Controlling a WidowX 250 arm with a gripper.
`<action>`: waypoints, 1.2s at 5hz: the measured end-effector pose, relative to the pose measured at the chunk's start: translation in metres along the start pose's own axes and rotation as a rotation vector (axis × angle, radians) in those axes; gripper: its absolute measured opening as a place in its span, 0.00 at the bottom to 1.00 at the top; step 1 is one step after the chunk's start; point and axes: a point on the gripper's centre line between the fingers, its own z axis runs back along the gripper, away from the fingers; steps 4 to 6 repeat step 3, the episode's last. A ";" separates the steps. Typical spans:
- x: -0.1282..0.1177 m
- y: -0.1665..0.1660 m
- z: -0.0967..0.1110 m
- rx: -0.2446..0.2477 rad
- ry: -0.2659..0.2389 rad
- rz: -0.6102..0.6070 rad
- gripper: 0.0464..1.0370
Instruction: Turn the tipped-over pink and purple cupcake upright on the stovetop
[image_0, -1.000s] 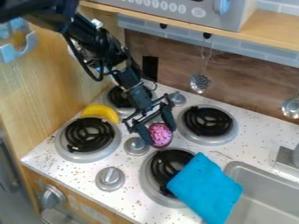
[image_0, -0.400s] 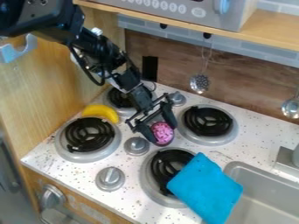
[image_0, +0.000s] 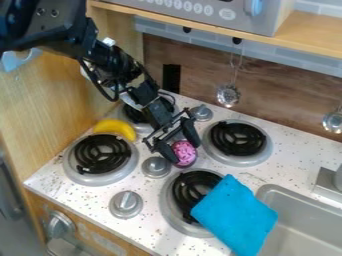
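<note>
Low over the stove top is the gripper (image_0: 185, 152), with a pink and dark purple oval object (image_0: 184, 151) between its two fingertips, one on each side of it. The gripper is shut on this object, whose textured pink face is turned up. It is in the middle of the stove top, among the burners and right of a silver knob (image_0: 156, 167). Whether its underside touches the surface is hard to tell. A yellow banana (image_0: 115, 128) lies behind the left burner (image_0: 101, 154), left of the gripper.
A blue cloth (image_0: 235, 215) covers part of the front burner (image_0: 190, 192) and reaches the sink (image_0: 304, 220). The right burner (image_0: 238, 138) is beside the gripper. A slotted ladle (image_0: 228, 95) hangs against the back wall.
The gripper and the pink object have shifted slightly right, then a little back left. The upper arm has come lower and further right at the upper left. Banana and cloth have not moved.
</note>
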 end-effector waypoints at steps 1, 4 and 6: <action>-0.002 -0.002 0.001 -0.018 0.015 0.050 0.80; -0.004 -0.007 -0.005 -0.065 0.067 0.138 0.80; -0.004 -0.007 -0.005 -0.065 0.067 0.138 0.80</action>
